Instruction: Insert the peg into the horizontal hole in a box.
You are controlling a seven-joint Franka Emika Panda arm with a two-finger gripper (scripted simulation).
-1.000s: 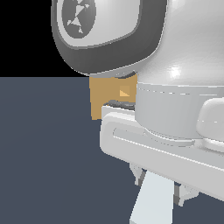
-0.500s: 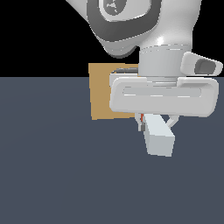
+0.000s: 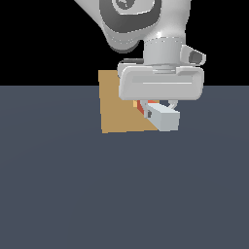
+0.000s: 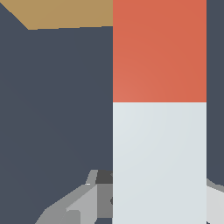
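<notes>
in the exterior view the gripper [image 3: 158, 108] hung in front of the box [image 3: 116, 109], its fingers clamped on the peg [image 3: 163, 117]. the peg's orange-red end pointed at the box face, beside a small lighter patch that may have been the hole [image 3: 135, 104].

in the wrist view the peg [image 4: 159, 131] ran lengthwise between the grey fingers [image 4: 83, 201], red end toward the box [image 4: 65, 13].
</notes>
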